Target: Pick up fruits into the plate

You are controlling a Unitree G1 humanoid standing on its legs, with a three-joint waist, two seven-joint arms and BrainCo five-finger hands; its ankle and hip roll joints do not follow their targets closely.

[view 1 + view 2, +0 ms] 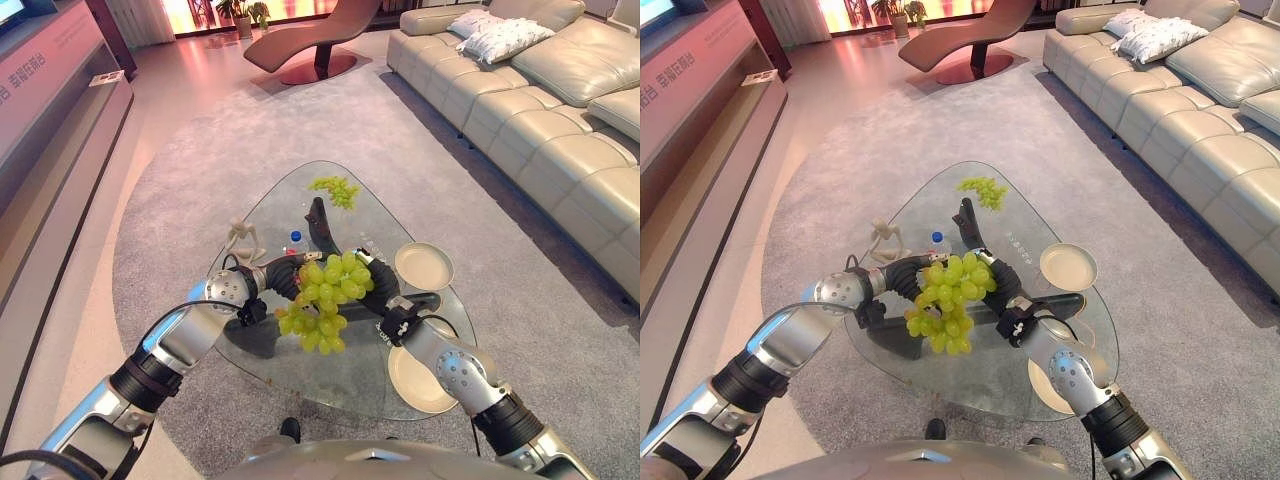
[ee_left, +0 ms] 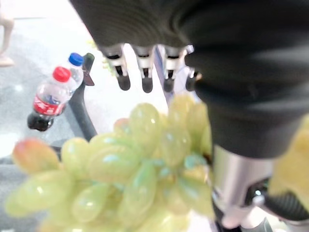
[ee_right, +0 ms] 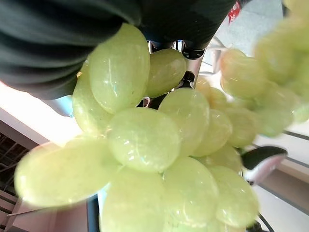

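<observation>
One large bunch of green grapes, hanging long axis downward above glass table, held between left hand and right hand; left fingers fully spread, right finger closure cannot be told.

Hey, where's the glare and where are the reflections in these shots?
Left eye view: the glass table carries a dark reflection near its middle. Right wrist view: small white highlights glint on the grape bunch. Left wrist view: the tabletop behind the bottles glares white.

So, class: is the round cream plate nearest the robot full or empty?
Empty: the round cream plate shows bare; the green grape bunch hangs above the glass.
</observation>
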